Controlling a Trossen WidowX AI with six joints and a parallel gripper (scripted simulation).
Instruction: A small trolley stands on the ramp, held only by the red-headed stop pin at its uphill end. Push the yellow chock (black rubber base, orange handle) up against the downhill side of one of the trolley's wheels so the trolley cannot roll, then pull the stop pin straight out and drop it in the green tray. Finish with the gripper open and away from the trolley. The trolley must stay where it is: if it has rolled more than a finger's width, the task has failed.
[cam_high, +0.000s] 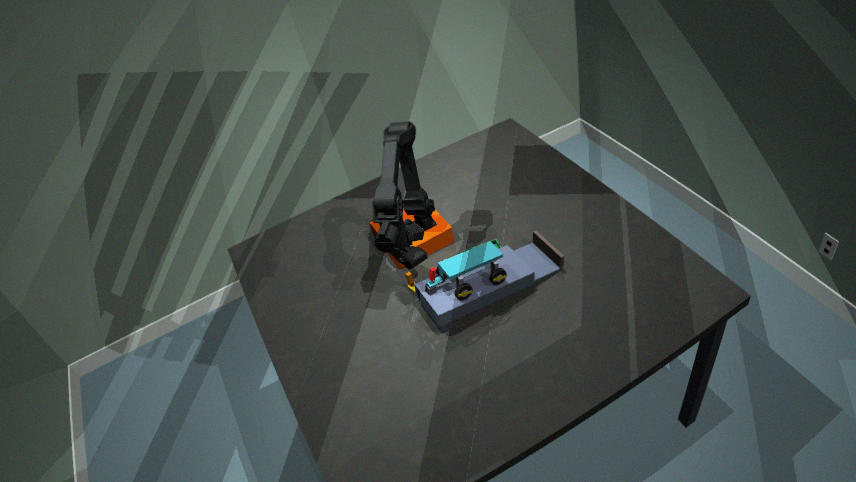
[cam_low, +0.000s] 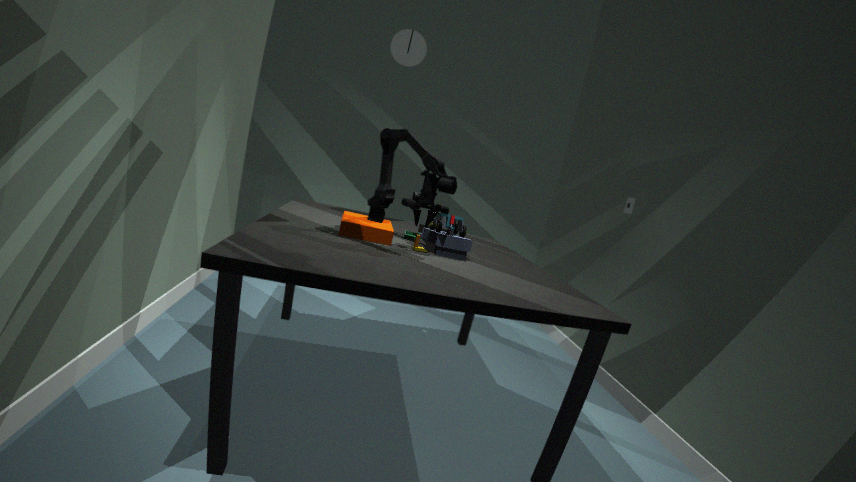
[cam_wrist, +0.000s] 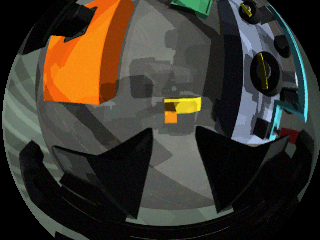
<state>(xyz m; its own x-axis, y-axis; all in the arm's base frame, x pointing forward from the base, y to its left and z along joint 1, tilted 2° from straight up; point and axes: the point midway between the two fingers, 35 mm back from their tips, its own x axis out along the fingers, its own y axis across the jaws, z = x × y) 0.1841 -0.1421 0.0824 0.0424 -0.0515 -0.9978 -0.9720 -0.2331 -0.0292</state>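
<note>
The trolley with its cyan deck stands on the blue-grey ramp. The red-headed stop pin stands upright at the trolley's uphill end. The yellow chock stands on the table beside the ramp's high end, orange handle up. My gripper is partly open and empty, above the table near the chock; in the wrist view the chock shows just beyond the fingertips. The green tray is mostly hidden behind the trolley in the top view.
The orange base block under the arm stands across from the ramp. A brown end board stands at the ramp's low end. The dark table carries everything.
</note>
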